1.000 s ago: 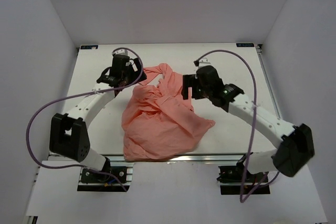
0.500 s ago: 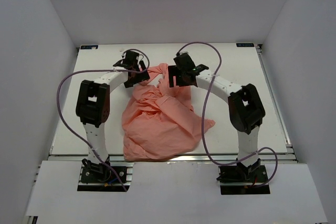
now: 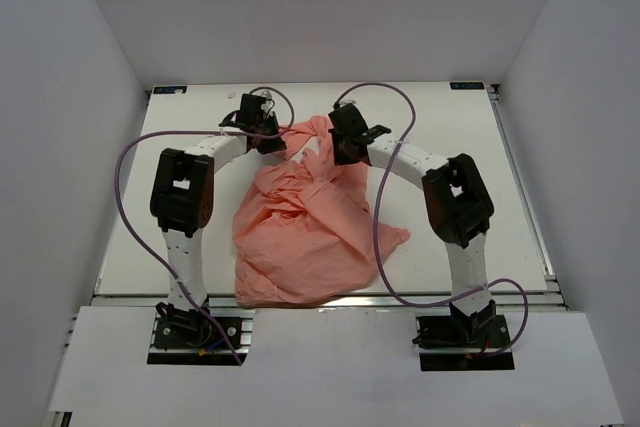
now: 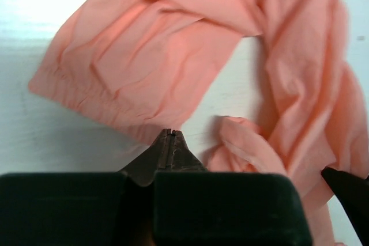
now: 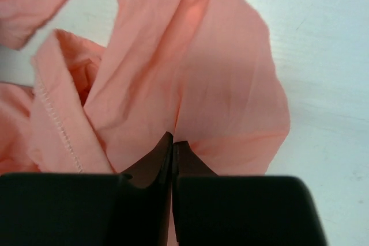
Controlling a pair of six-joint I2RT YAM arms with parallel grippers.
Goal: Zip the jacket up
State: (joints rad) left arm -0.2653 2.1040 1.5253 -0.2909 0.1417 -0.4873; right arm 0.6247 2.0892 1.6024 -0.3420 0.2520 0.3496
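Item: jacket (image 3: 300, 222), salmon-pink, thin and heavily wrinkled. It lies as a crumpled heap on the middle of the white table (image 3: 450, 147), broad at the near edge and narrowing to twisted folds at the far end between my arms; a stitched hem shows in the right wrist view. My left end effector (image 3: 270, 137) is closed with its tips at the edge of a flat, gathered-hem piece, and I cannot tell whether cloth is caught, while my right end effector (image 3: 342, 152) is closed on a fold of the jacket, creases running into its tips.
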